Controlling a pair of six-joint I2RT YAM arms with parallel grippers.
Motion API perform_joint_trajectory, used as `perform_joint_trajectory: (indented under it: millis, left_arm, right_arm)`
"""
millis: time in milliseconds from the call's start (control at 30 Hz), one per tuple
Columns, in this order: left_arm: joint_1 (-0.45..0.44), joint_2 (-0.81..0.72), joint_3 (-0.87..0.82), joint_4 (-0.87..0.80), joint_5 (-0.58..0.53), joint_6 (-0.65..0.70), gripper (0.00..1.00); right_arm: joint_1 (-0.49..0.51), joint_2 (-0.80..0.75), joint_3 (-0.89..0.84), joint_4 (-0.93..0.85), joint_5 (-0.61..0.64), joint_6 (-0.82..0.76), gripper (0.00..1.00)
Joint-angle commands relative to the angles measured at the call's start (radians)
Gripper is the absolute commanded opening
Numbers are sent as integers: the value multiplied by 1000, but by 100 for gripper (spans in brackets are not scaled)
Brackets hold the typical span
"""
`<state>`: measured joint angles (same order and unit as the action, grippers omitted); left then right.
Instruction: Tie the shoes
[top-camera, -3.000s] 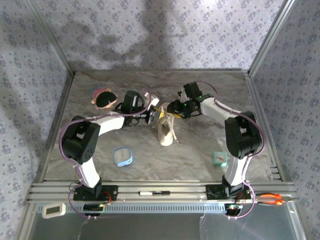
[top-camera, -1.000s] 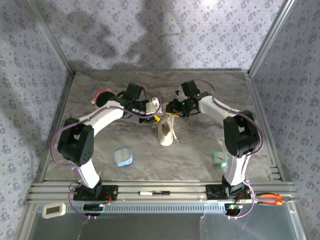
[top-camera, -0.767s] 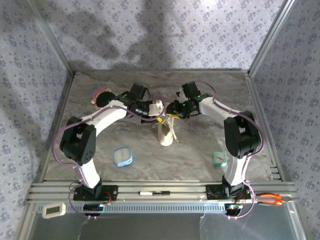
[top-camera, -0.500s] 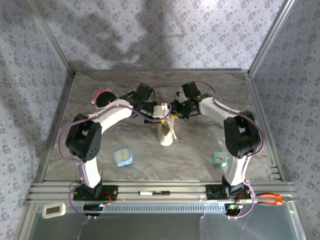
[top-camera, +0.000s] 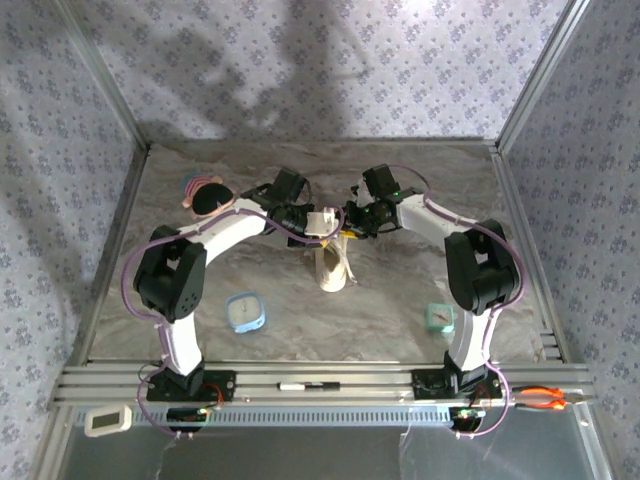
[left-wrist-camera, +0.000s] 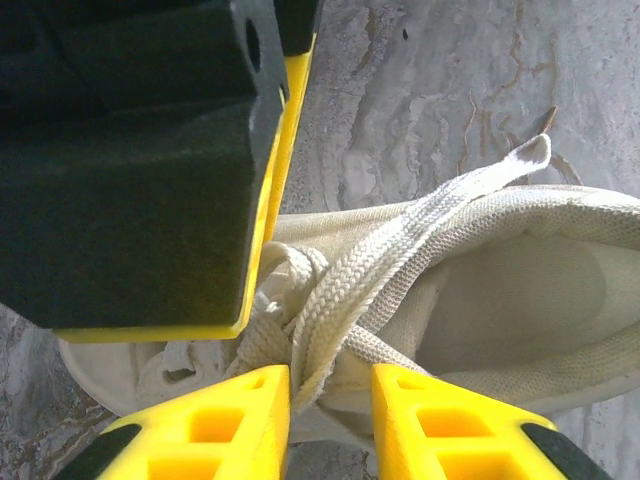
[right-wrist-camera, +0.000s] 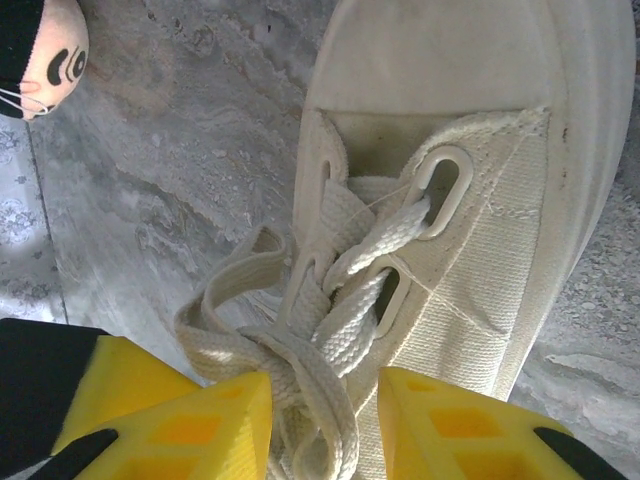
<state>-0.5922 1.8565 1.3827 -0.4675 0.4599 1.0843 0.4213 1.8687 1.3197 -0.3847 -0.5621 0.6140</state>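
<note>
The cream-beige shoe (top-camera: 331, 264) lies mid-table, toe toward the far edge. My left gripper (top-camera: 328, 222) and right gripper (top-camera: 352, 222) meet over its laced far end. In the left wrist view the shoe (left-wrist-camera: 520, 300) fills the lower right. A flat pale lace (left-wrist-camera: 400, 240) runs down between the yellow fingers of my left gripper (left-wrist-camera: 331, 405), against the left one; the jaws stand apart. In the right wrist view the crossed laces (right-wrist-camera: 335, 320) of the shoe (right-wrist-camera: 480, 200) bunch between the parted fingers of my right gripper (right-wrist-camera: 327, 420), unclamped.
A dark round pink-trimmed object (top-camera: 207, 194) sits at the back left. A blue square item (top-camera: 245, 312) and a small green one (top-camera: 439, 318) lie nearer the front. A white device (top-camera: 107, 420), a pen (top-camera: 305, 385) and an orange-handled tool (top-camera: 550, 398) rest by the rail.
My left arm has turned its wrist at the shoe's laces, next to the right gripper. The right gripper has barely shifted.
</note>
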Motion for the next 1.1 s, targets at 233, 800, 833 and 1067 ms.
perform_joint_trajectory:
  millis: [233, 800, 833, 1067]
  left_arm:
    - [-14, 36, 31, 9, 21, 24, 21]
    - [0, 0, 18, 57, 71, -134, 0]
    - [5, 3, 23, 60, 80, -148, 0]
    - [28, 39, 61, 56, 128, -234, 0]
  right_arm:
    - [3, 26, 1, -8, -24, 7, 27]
    - [17, -53, -48, 45, 58, -54, 0]
    - [21, -58, -48, 46, 67, -70, 0]
    - [41, -105, -70, 82, 131, -124, 0]
